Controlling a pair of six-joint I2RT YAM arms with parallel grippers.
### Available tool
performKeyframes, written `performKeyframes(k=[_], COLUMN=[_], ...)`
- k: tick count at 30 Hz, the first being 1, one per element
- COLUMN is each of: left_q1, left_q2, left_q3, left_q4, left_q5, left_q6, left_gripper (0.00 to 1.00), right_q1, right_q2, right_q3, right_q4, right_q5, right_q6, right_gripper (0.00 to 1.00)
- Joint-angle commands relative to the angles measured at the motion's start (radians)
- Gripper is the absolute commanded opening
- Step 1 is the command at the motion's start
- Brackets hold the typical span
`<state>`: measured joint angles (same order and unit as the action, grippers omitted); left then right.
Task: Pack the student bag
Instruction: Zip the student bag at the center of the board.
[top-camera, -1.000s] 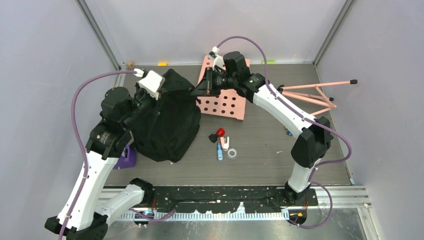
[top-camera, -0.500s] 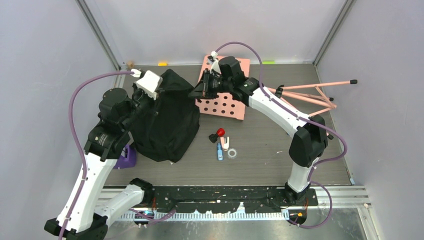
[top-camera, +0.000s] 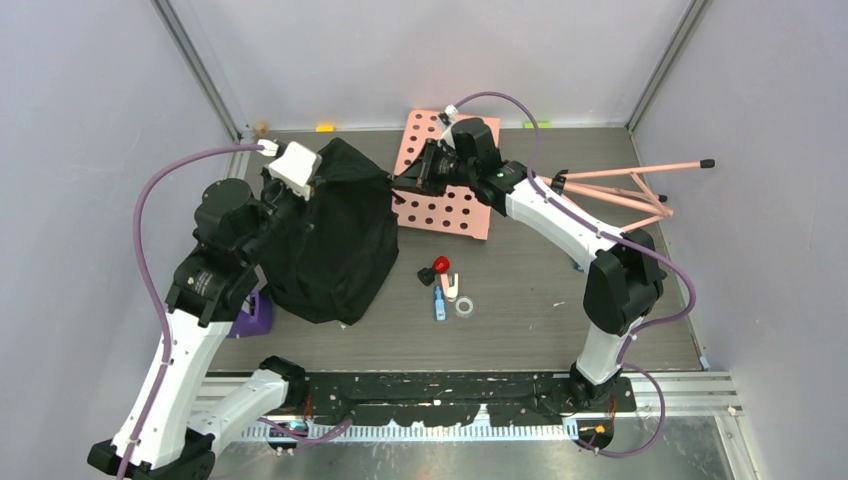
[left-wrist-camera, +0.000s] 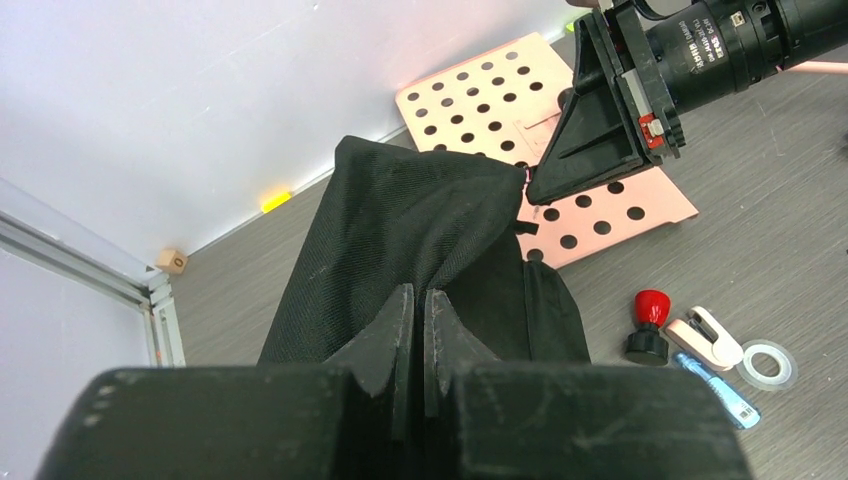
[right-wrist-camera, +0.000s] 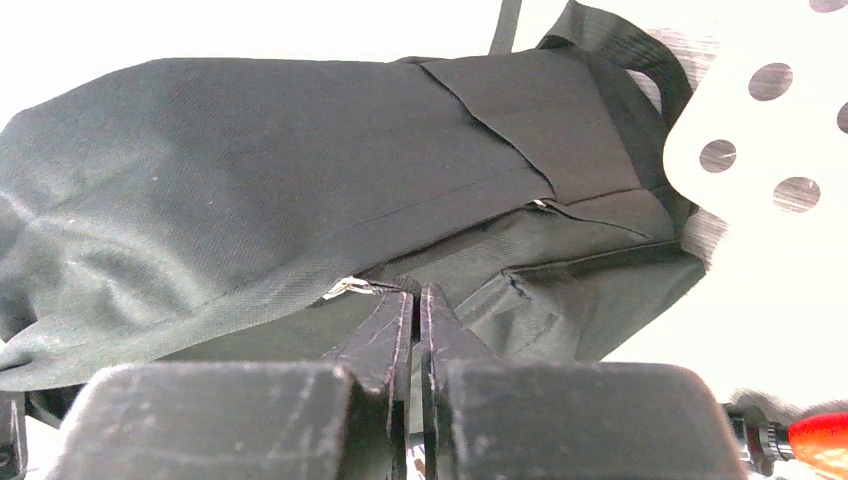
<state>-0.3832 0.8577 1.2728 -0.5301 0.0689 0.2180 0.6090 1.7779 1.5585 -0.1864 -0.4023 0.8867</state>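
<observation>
Pinches student bag (top-camera: 335, 240) with clenched left tool (left-wrist-camera: 420, 300); right tool (right-wrist-camera: 415, 293) clenched at its zip (right-wrist-camera: 345, 288). Leaves stamp (top-camera: 440, 264), tape (top-camera: 464, 306) unpacked.

Left claw (left-wrist-camera: 419, 298) pinching student bag (left-wrist-camera: 400, 205) fabric.

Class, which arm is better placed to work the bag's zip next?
Right, probably: the right fingers sit shut by the silver zip pull on the student bag, while the left fingers pinch fabric at the bag's top, steadying it.
</observation>
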Motion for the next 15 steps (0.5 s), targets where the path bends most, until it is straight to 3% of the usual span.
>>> performKeyframes(k=[1, 15], left_q1=[0.012, 0.012], left_q2=[-0.049, -0.034], left_q3=[0.035, 0.046], left_q4=[0.123, 0.190], left_q5=[-0.060, -0.151], left_q6=[0.018, -0.017], left_gripper=[0.00, 0.00], right_q1=[-0.049, -0.071], right_q2=[-0.002, 0.133], right_q3=[-0.048, -0.100], right_q4=[-0.017, 0.006], right_q5=[0.074, 0.046], right_q6=[0.008, -0.005], right_gripper=[0.00, 0.00])
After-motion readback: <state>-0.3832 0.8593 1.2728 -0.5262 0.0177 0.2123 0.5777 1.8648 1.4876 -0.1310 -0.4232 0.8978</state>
